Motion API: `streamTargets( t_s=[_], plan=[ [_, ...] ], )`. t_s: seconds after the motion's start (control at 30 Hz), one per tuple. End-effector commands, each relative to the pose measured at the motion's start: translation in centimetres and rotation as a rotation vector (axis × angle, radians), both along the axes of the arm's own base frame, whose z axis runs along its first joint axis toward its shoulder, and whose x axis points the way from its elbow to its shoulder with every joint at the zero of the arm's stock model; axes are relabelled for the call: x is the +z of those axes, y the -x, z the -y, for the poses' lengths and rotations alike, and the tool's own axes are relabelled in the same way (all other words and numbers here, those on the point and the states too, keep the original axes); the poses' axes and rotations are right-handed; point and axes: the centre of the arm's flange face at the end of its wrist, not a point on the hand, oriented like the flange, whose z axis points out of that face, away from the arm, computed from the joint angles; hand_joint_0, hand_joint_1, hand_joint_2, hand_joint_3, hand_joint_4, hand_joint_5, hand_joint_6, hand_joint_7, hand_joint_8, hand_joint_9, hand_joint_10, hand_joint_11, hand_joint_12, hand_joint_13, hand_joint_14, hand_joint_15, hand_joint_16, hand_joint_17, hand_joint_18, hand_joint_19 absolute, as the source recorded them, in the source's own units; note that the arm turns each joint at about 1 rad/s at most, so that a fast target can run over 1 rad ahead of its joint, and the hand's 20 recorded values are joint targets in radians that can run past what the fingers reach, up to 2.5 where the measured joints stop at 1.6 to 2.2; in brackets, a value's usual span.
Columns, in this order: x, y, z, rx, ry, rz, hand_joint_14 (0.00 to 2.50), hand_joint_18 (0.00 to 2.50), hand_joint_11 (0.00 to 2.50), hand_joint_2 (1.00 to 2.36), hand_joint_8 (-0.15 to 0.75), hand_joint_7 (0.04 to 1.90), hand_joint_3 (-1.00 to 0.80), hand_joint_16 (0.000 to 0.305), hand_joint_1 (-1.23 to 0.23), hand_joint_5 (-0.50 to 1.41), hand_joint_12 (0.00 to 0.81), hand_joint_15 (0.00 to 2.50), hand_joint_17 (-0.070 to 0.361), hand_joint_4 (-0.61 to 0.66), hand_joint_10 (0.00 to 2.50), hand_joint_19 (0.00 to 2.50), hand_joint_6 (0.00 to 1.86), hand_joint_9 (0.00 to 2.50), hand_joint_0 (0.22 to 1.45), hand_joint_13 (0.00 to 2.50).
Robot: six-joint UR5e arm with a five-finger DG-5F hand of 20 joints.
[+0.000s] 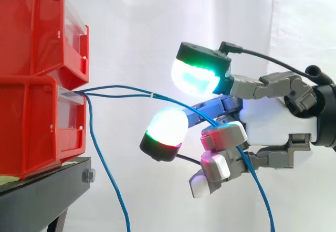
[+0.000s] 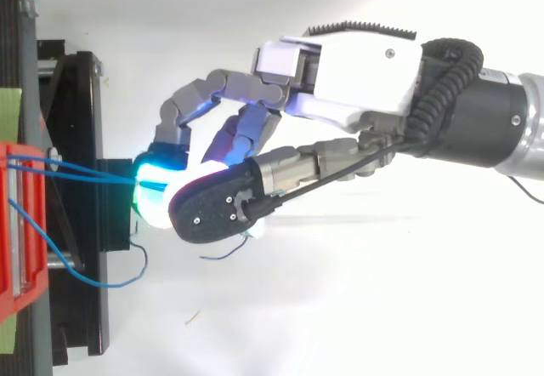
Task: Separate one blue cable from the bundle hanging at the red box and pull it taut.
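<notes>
Two strands of blue cable (image 1: 152,94) leave the gap between the stacked red bins (image 1: 31,122) and join at a small white tie. From there they run rightward, nearly straight, into my hand (image 1: 278,122). The fingers are curled with the cable pinched between them, and its tail drops from under the palm. In the top view the strands (image 2: 76,170) stretch from the red bin (image 2: 17,223) to the glowing fingertips (image 2: 153,185) of the hand (image 2: 357,61). A further blue cable (image 1: 107,174) hangs loose from the bin.
The bins rest on a black stand (image 1: 42,195) at the left, before a white curtain. From above, a slack blue loop (image 2: 127,276) lies beside the stand (image 2: 85,138). A loose cable end (image 2: 225,253) pokes out below the fingers.
</notes>
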Motion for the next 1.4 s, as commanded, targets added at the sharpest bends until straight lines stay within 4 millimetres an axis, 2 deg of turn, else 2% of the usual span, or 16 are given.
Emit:
streamTargets(
  t_s=[0.0, 0.17, 0.53, 0.63, 0.8, 1.0, 1.1, 1.13, 1.17, 1.27, 1.37],
  plan=[
    [0.0, 0.0, 0.3, -0.005, 0.001, -0.001, 0.02, 0.82, 1.22, 1.01, 0.365, 0.91, -0.33, 0.03, -0.51, -0.15, 0.363, 0.67, 0.067, 0.19, 0.01, 0.46, 0.78, 1.33, 0.65, 1.2],
    [-0.2, 0.3, 1.3, -0.019, 0.011, -0.007, 0.02, 0.87, 1.28, 1.01, 0.386, 0.81, -0.15, 0.035, -0.72, -0.18, 0.393, 0.65, 0.079, 0.25, 0.01, 0.42, 0.81, 1.3, 0.67, 1.21],
    [-0.5, 0.9, 3.4, -0.044, 0.044, -0.048, 0.02, 0.82, 1.39, 1.01, 0.36, 0.76, -0.29, 0.031, -0.79, -0.2, 0.373, 0.69, 0.069, 0.25, 0.0, 0.44, 0.85, 1.25, 0.71, 1.17],
    [-0.6, 0.9, 3.5, -0.043, 0.049, -0.052, 0.02, 0.82, 1.39, 1.01, 0.363, 0.76, -0.38, 0.031, -0.84, -0.2, 0.369, 0.69, 0.07, 0.24, 0.01, 0.43, 0.88, 1.25, 0.71, 1.17],
    [-0.6, 1.0, 3.3, -0.041, 0.05, -0.058, 0.02, 0.82, 1.4, 1.01, 0.363, 0.74, -0.42, 0.031, -0.85, -0.2, 0.367, 0.69, 0.069, 0.22, 0.0, 0.44, 0.88, 1.26, 0.72, 1.16],
    [-0.6, 1.0, 2.4, 0.014, 0.039, -0.068, 0.02, 0.84, 1.45, 1.01, 0.356, 0.79, -0.29, 0.031, -0.89, -0.21, 0.36, 0.72, 0.069, 0.15, 0.0, 0.46, 0.91, 1.26, 0.75, 1.17],
    [-0.8, 1.1, 1.9, 0.034, 0.028, -0.079, 0.03, 0.85, 1.48, 1.01, 0.356, 0.76, -0.35, 0.031, -0.89, -0.21, 0.364, 0.74, 0.069, 0.21, 0.0, 0.47, 0.92, 1.26, 0.74, 1.17],
    [-0.8, 1.1, 1.9, 0.034, 0.025, -0.08, 0.03, 0.85, 1.47, 1.0, 0.355, 0.79, -0.5, 0.031, -0.85, -0.21, 0.361, 0.75, 0.07, 0.21, 0.0, 0.5, 0.92, 1.27, 0.68, 1.18],
    [-0.8, 1.1, 1.8, 0.035, 0.023, -0.08, 0.02, 0.87, 1.48, 1.0, 0.36, 0.78, -0.5, 0.032, -0.79, -0.21, 0.362, 0.76, 0.072, 0.21, 0.0, 0.52, 0.91, 1.29, 0.61, 1.19],
    [-0.6, 1.0, 1.8, 0.04, 0.023, -0.076, 0.02, 0.9, 1.48, 1.0, 0.371, 0.82, -0.5, 0.035, -0.65, -0.18, 0.377, 0.74, 0.079, 0.19, 0.0, 0.53, 0.88, 1.35, 0.53, 1.21],
    [0.7, 1.1, 1.8, 0.038, 0.026, -0.059, 0.02, 0.91, 1.48, 1.0, 0.364, 0.85, -0.5, 0.035, -0.49, -0.16, 0.375, 0.74, 0.078, 0.18, 0.01, 0.55, 0.85, 1.38, 0.55, 1.24]
  ],
)
